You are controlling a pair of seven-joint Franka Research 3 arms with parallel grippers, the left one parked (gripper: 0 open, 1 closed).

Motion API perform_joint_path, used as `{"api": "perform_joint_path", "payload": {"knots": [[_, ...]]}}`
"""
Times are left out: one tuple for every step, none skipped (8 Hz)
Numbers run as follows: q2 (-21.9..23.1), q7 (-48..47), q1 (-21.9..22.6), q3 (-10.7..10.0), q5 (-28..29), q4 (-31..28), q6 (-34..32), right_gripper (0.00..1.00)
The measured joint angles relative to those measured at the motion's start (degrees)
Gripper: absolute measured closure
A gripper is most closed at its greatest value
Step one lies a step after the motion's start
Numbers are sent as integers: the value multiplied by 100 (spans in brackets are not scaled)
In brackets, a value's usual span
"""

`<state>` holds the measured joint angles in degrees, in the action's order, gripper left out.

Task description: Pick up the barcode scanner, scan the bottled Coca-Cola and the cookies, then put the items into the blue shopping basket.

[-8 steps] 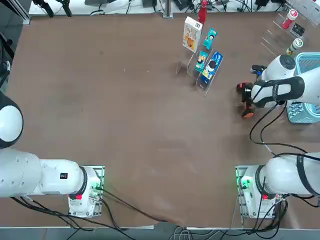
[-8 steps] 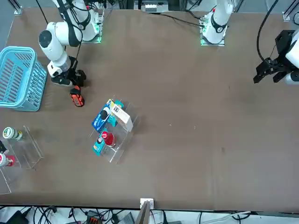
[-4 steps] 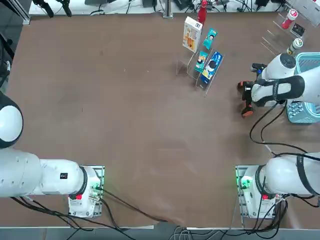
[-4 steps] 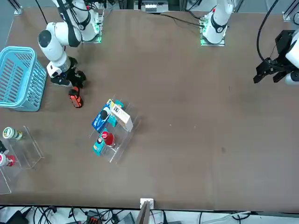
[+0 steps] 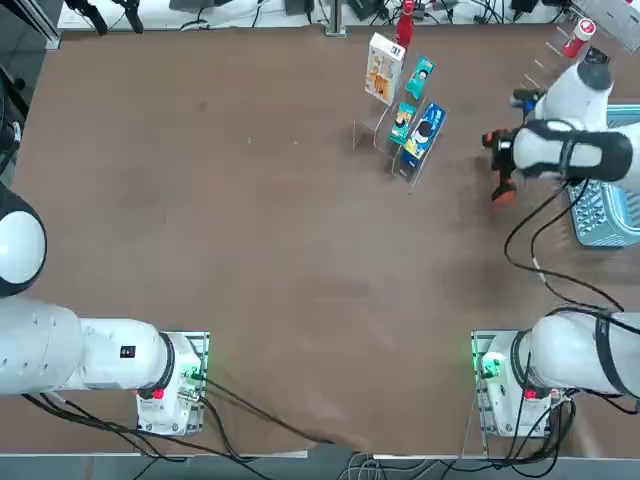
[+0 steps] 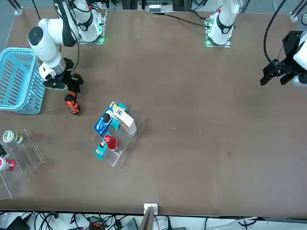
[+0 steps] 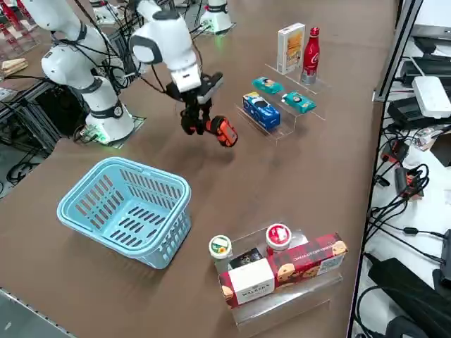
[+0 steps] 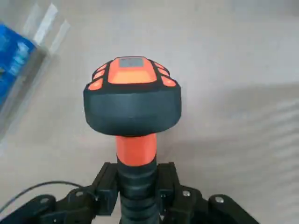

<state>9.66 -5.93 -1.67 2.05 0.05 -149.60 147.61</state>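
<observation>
I read the right gripper (image 8: 137, 184) as clamped on the barcode scanner (image 8: 132, 108): in the wrist view both fingers (image 8: 108, 183) press against the black lower part of the orange handle, with the black head and its orange panel standing above them.

Change since half a second ago: in the top view the scanner (image 5: 502, 178) and the gripper (image 5: 507, 152) have shifted toward the far edge of the table, and the wrist has swung round. The side view shows the scanner (image 7: 220, 131) held clear of the tabletop, with its shadow on the wood beneath it. In the front view the scanner (image 6: 71, 103) has moved slightly toward the blue shopping basket (image 6: 18, 81) and hangs just below the gripper (image 6: 67, 86).

Unchanged:
- The bottled Coca-Cola (image 7: 310, 46) stands upright on the clear stepped rack (image 7: 278, 117), right beside the cookies (image 7: 290, 48), a white box that is also upright.
- A blue packet (image 7: 261, 110) and two teal packets (image 7: 268, 85) lie on the lower steps.
- The basket (image 7: 127, 208) sits on the table at the robot's right, nearer the camera in the side view, well apart from the rack.

The scanner sits between basket and rack, nearer the rack.
</observation>
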Motion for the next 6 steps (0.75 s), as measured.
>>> {"api": "perform_joint_path", "payload": {"knots": [[108,14,128,1,324,391,-462,56],[171,89,317,7,925,932,-1152,56],[204,189,479,14,1504,1520,-1815,56],[224,260,543,16,2060,1975,-2257,56],[228,595,545,-1,2763,2207,-2425,56],[215,1130,544,-39,3526,2238,-2446,56]]}}
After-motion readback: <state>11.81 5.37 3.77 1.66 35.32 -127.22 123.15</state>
